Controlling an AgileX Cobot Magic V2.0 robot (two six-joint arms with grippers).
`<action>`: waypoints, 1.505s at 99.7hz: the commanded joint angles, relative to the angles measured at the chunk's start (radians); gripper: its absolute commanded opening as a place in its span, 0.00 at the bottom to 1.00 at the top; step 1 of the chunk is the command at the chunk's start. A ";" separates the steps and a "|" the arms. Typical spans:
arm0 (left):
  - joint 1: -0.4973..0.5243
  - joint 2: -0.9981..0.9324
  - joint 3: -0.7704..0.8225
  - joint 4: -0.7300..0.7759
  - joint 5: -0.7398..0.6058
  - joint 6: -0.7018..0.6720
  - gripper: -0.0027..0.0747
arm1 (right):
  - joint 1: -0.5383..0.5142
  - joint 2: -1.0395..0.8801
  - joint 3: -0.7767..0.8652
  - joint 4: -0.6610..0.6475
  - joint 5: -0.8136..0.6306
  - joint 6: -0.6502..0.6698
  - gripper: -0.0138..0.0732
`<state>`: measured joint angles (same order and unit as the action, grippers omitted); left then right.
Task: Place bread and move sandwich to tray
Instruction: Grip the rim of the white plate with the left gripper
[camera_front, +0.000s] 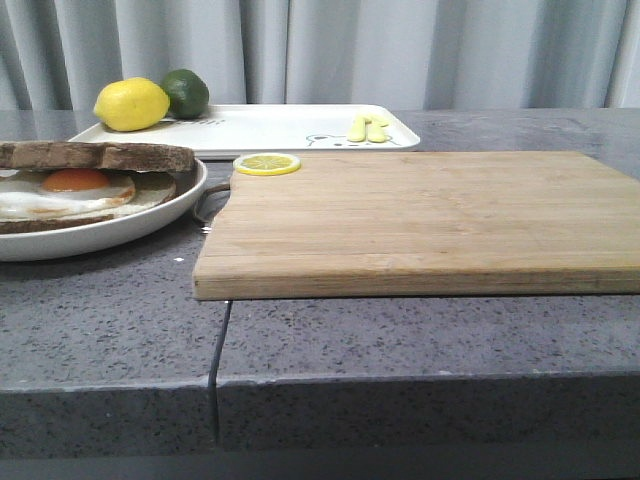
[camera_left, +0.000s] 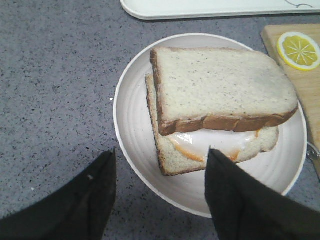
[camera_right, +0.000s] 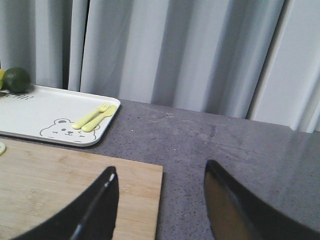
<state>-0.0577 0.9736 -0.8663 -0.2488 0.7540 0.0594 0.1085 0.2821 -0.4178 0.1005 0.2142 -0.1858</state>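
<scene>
Front view: sandwich (camera_front: 85, 178) in round dish (camera_front: 150, 222) at the worktop's left edge, top bread (camera_front: 100, 155) already laid over the egg. Tray (camera_front: 280, 128) along the far edge, lemon (camera_front: 131, 104) and lime (camera_front: 186, 92) on its left end.

Left wrist view: left gripper (camera_left: 160, 192) partly open, empty, above the dish's near rim. Placing looks done; next call is gripping the sandwich squarely.

Right wrist view: right gripper (camera_right: 161, 202) open, empty, over the cutting board (camera_right: 60, 185) corner.
</scene>
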 joint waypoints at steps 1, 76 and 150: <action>0.001 0.031 -0.034 -0.009 -0.093 -0.025 0.51 | -0.008 0.005 -0.025 -0.008 -0.071 0.000 0.62; 0.001 0.225 -0.034 -0.009 -0.269 -0.059 0.51 | -0.008 0.005 -0.025 -0.008 -0.041 0.000 0.62; 0.001 0.309 -0.034 0.047 -0.248 -0.054 0.51 | -0.008 0.005 -0.025 -0.008 -0.041 0.000 0.62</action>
<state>-0.0577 1.2849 -0.8663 -0.1979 0.5448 0.0113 0.1085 0.2821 -0.4178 0.1005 0.2523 -0.1858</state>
